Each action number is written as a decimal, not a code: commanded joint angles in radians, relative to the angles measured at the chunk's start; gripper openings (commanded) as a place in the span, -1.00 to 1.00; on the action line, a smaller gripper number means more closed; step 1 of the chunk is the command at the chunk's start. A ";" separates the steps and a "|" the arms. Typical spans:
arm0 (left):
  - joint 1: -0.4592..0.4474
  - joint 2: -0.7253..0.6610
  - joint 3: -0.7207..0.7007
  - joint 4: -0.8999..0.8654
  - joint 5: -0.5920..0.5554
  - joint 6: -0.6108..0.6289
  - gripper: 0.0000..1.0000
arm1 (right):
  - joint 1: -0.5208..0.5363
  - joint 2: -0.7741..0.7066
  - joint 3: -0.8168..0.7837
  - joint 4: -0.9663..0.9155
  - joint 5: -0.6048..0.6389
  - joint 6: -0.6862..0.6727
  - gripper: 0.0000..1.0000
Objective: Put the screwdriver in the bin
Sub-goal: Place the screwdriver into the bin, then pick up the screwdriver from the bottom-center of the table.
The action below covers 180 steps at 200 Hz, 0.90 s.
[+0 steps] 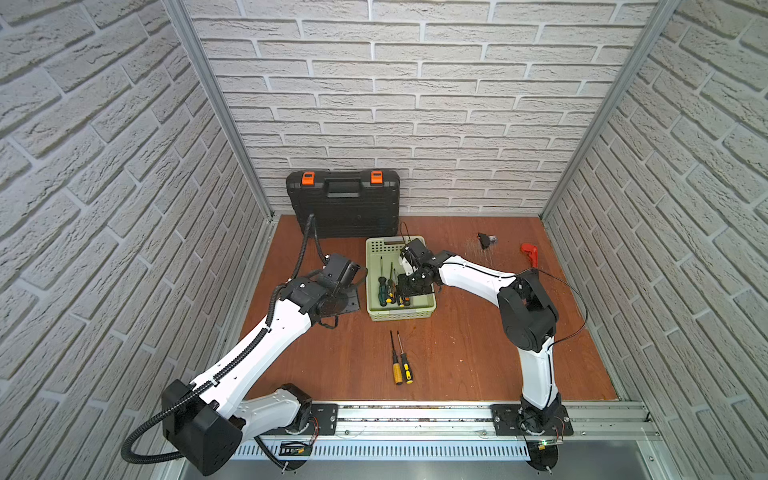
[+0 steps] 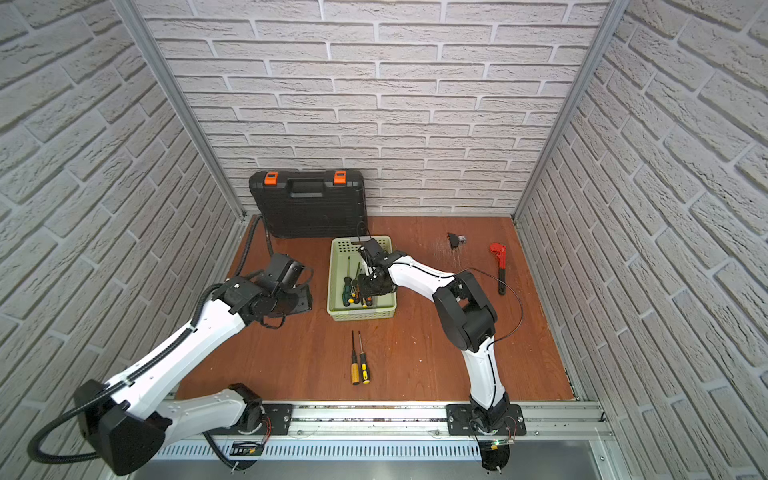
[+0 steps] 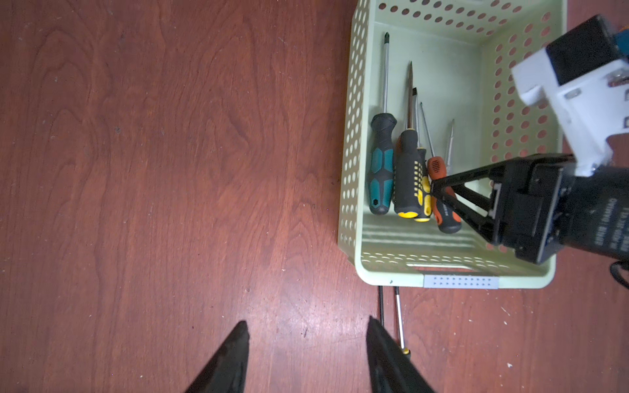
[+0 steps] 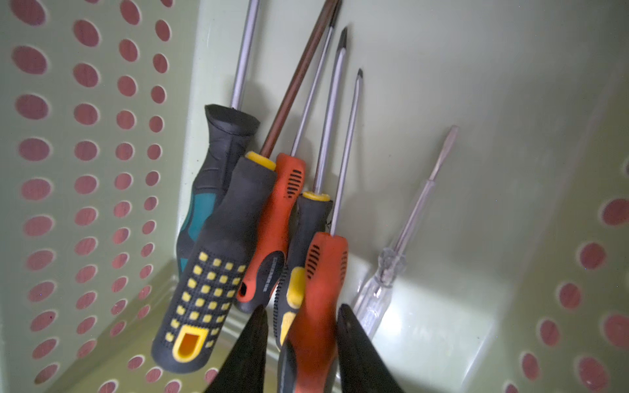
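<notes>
Your right gripper [image 4: 301,307] is down inside the pale green bin [image 1: 401,313], jaws slightly parted around the orange-handled screwdriver [image 4: 323,272], which lies among the other screwdrivers [image 4: 211,272]. Your left gripper [image 3: 306,321] hangs open and empty over the wooden table [image 3: 170,170].

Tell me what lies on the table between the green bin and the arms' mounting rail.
A yellow-handled screwdriver and a black-and-yellow-handled screwdriver, side by side, shafts toward the bin. Both top views show them.
</notes>
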 commanded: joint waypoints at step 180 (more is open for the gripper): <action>-0.566 0.027 -0.271 0.183 0.084 -0.311 -0.02 | 0.169 -0.741 -0.427 0.026 0.199 -0.035 -0.19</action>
